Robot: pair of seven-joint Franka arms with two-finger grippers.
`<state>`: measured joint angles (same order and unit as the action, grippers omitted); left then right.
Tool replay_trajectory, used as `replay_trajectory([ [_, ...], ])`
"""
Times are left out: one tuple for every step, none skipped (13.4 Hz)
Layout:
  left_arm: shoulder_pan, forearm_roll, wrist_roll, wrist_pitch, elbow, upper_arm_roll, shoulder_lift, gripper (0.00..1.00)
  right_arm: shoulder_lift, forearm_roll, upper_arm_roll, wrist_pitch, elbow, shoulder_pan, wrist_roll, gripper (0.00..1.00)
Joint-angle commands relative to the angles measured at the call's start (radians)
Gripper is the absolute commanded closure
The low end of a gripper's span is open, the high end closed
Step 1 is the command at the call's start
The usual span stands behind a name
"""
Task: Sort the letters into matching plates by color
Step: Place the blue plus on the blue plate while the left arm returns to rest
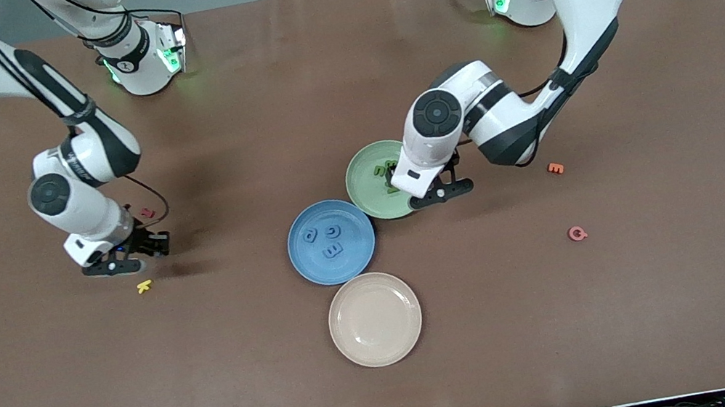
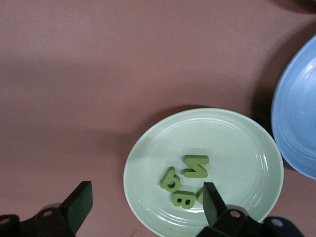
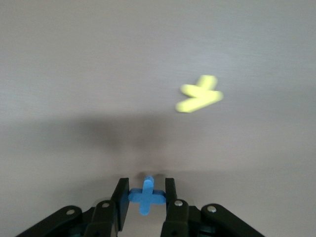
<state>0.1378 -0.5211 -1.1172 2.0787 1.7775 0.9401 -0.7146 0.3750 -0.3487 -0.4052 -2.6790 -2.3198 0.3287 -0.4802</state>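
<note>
The blue plate (image 1: 331,242) holds three blue letters (image 1: 326,243). The pale green plate (image 1: 365,172) touches it and holds green letters (image 2: 190,175), one partly hidden by a finger. My left gripper (image 1: 438,192) hangs open over the green plate's rim (image 2: 147,197), with nothing between its fingers. My right gripper (image 1: 149,248) is toward the right arm's end of the table, just above the cloth. It is shut (image 3: 146,193) on a small blue plus sign (image 3: 146,197), whose shadow lies on the cloth beneath it.
A yellow letter (image 1: 144,286) lies on the cloth close by the right gripper, and a red one (image 1: 147,213) lies under its arm. Orange (image 1: 555,168) and pink (image 1: 577,233) letters lie toward the left arm's end. A cream plate (image 1: 374,319) sits nearer the camera than the blue plate.
</note>
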Motion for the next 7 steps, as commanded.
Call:
replay_trajectory([
  [0.002, 0.133, 0.167, 0.004, 0.040, -0.064, 0.128, 0.02, 0.018, -0.012, 0.003, 0.088, 0.100, -0.127, -0.205, 1.00],
  [0.000, 0.201, 0.245, 0.006, 0.055, -0.098, 0.174, 0.02, 0.022, -0.012, 0.003, 0.097, 0.126, -0.178, -0.275, 1.00],
  [-0.001, 0.290, 0.354, 0.012, 0.077, -0.136, 0.231, 0.03, 0.042, -0.009, 0.003, 0.108, 0.161, -0.227, -0.349, 1.00],
  [0.000, 0.356, 0.443, 0.018, 0.092, -0.171, 0.274, 0.03, 0.064, -0.009, 0.003, 0.132, 0.198, -0.261, -0.404, 1.00],
  [0.000, 0.424, 0.515, 0.023, 0.105, -0.216, 0.320, 0.03, 0.091, -0.009, 0.003, 0.169, 0.253, -0.307, -0.476, 1.00],
  [0.002, 0.458, 0.569, 0.023, 0.117, -0.243, 0.358, 0.03, 0.117, -0.007, 0.003, 0.198, 0.308, -0.356, -0.544, 1.00],
  [0.005, 0.490, 0.639, 0.023, 0.137, -0.277, 0.404, 0.03, 0.158, -0.007, 0.003, 0.240, 0.385, -0.408, -0.622, 1.00],
])
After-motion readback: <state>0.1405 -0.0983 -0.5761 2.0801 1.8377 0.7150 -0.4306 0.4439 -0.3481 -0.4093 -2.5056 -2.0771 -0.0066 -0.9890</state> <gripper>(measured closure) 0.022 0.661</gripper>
